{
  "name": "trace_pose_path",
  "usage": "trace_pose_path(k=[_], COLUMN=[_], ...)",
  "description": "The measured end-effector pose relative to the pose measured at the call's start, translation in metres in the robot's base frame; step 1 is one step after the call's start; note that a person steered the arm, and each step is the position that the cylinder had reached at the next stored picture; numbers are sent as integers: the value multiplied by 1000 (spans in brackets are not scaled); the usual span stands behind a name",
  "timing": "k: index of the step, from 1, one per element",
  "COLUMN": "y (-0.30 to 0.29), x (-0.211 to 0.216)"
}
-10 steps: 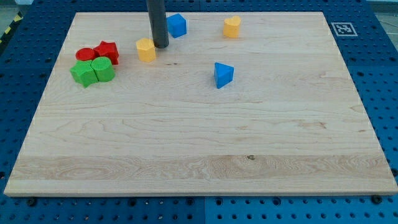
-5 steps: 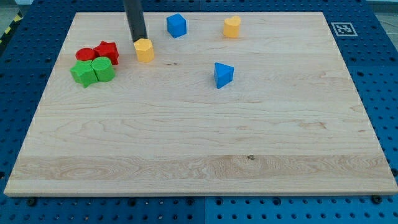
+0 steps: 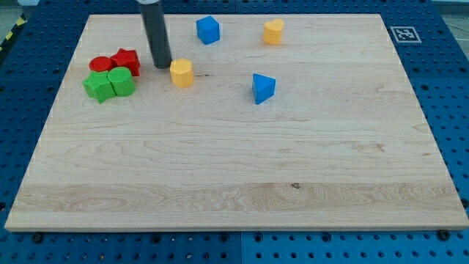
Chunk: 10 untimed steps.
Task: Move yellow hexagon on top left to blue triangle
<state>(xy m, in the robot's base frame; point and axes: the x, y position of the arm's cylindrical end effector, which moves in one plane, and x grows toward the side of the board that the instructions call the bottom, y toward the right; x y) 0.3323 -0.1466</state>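
The yellow hexagon (image 3: 181, 73) lies on the wooden board (image 3: 234, 169) in the upper left part. The blue triangle (image 3: 263, 88) lies to its right, near the upper middle, about a hundred pixels away. My tip (image 3: 163, 66) stands just left of the yellow hexagon, close to or touching its left side. The dark rod rises from it out of the view's top.
A blue cube (image 3: 208, 29) and a second yellow block (image 3: 274, 31) lie near the top edge. Two red blocks (image 3: 117, 61) and two green blocks (image 3: 108, 83) cluster at the left, just left of my tip. A marker tag (image 3: 403, 34) sits at the top right corner.
My tip moved from the hexagon's upper right, round its top, to its left side. The yellow hexagon shifted a little to the right and down, toward the blue triangle.
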Motion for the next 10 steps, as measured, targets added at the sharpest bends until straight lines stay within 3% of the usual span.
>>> trace_pose_path(k=[1, 5, 10], y=[-10, 63, 71], x=[4, 39, 27])
